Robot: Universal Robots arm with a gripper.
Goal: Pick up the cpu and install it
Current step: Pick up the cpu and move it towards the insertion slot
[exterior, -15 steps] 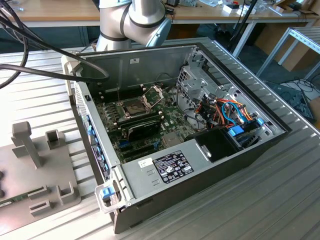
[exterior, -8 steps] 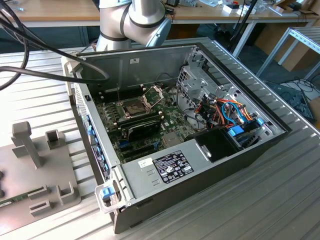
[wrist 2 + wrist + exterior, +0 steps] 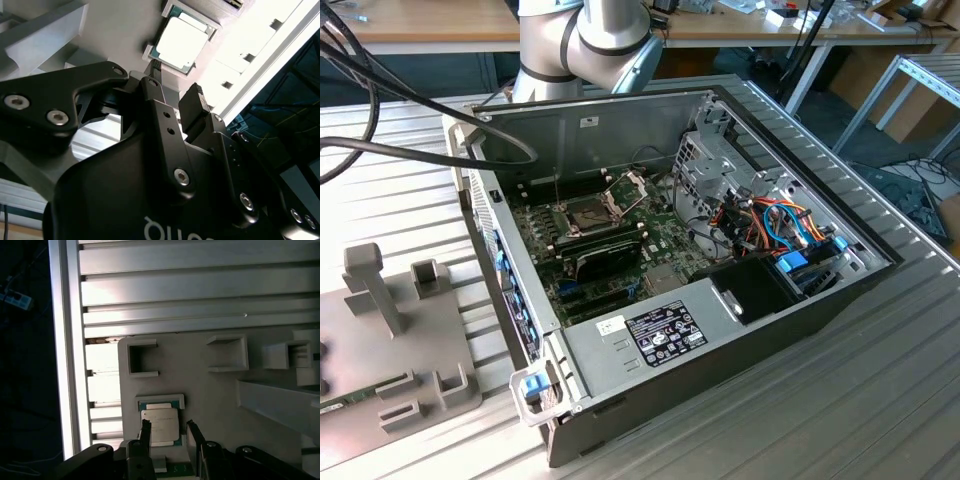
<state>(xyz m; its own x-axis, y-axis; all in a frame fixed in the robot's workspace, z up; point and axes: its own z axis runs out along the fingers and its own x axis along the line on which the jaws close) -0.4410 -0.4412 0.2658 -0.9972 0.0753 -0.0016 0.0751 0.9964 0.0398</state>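
Observation:
The cpu [image 3: 160, 424] is a small square chip with a pale metal top. It lies flat in a shallow framed pocket of a grey fixture plate [image 3: 215, 395]. In the second wrist view the cpu [image 3: 181, 41] sits just beyond the black fingertips. My gripper [image 3: 169, 432] is open, one finger over each side of the chip, and holds nothing; the gripper [image 3: 175, 80] looks apart from the chip. In the exterior view the motherboard's socket [image 3: 588, 213] lies bare inside the open computer case [image 3: 650, 340], with its hinged metal frame [image 3: 628, 187] tilted up.
The fixture plate [image 3: 405, 345] lies on the slotted aluminium table at the exterior view's left and carries raised blocks and a tall post [image 3: 372, 285]. Several U-shaped holders [image 3: 141, 358] stand near the chip. The table's edge [image 3: 65, 350] runs close by. Cables [image 3: 380, 110] cross the table.

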